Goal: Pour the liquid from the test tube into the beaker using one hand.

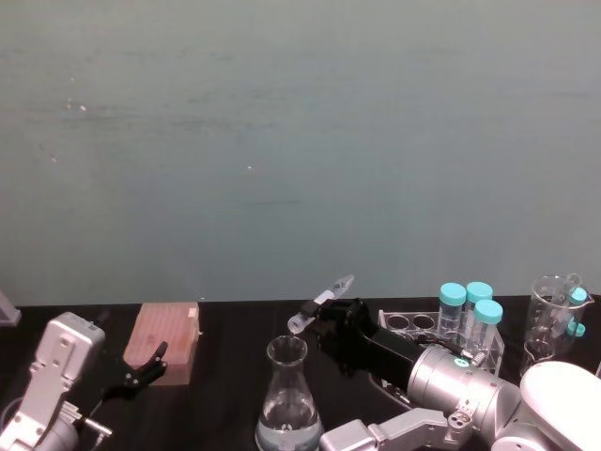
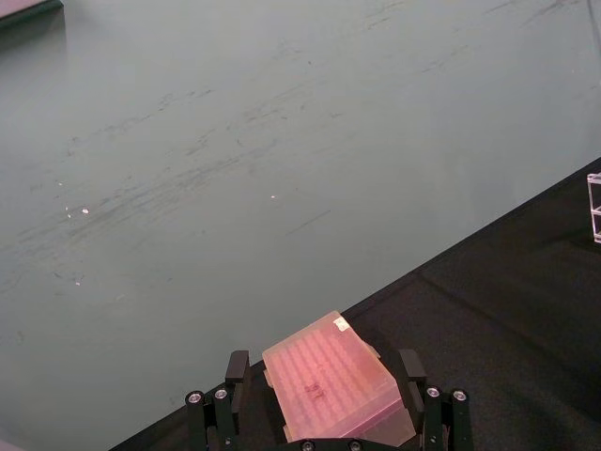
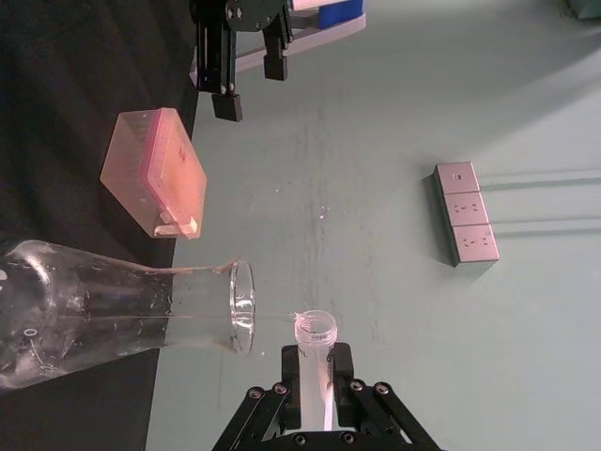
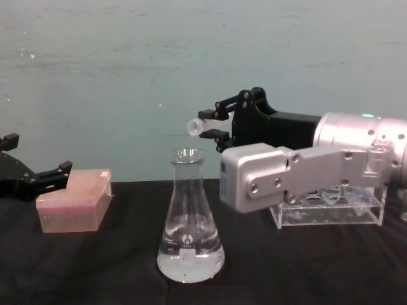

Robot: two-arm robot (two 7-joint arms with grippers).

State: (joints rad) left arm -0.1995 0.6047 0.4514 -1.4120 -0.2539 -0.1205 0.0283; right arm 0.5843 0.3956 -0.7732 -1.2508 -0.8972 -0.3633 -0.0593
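Just over the rim of the beaker (image 4: 189,222), upright on the black desk (image 4: 305,267): right hand (image 4: 210,124) pinching the tube (image 4: 193,126), tipped almost flat. Clear liquid (image 4: 191,264) low inside. By a pink box (image 4: 73,203), left hand (image 1: 146,366) spread. Green wall (image 4: 127,63) behind.

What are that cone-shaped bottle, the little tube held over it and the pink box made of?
The beaker looks like clear glass: glossy, see-through, with bright reflections. The test tube in the right gripper seems clear plastic, slightly cloudy, with a ridged mouth. The pink box looks like translucent plastic with a frosted, matte finish.
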